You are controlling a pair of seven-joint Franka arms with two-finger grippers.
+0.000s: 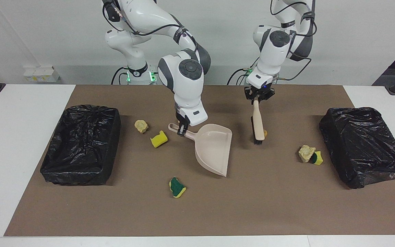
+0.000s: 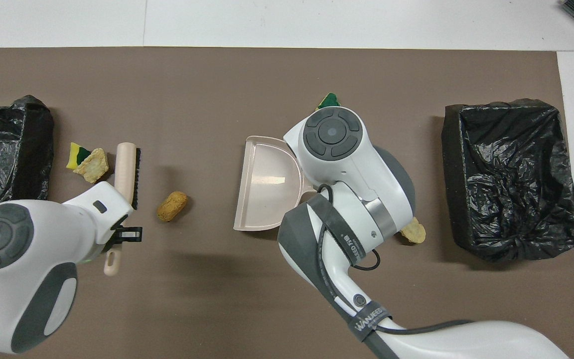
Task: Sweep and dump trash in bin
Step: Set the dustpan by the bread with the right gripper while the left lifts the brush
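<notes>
Left tool (image 1: pixel 258 99) pinching brush (image 1: pixel 258 123) beside orange-brown lump (image 2: pixel 172 206); right tool (image 1: pixel 182 130) pinching dustpan (image 1: pixel 213 147) handle; scraps likely light, soft, sweepable.

The right arm comes from its base and bends down over the middle of the brown mat (image 1: pixel 115 212), its wrist pointing down, and the right gripper (image 1: pixel 182 131) is closed on the handle of the dustpan (image 1: pixel 214 149) low over the mat. The left arm reaches down over the mat toward its own end, wrist nearly vertical, and the left gripper (image 1: pixel 256 100) is closed on the handle of the brush (image 1: pixel 258 120), which it holds roughly level.
</notes>
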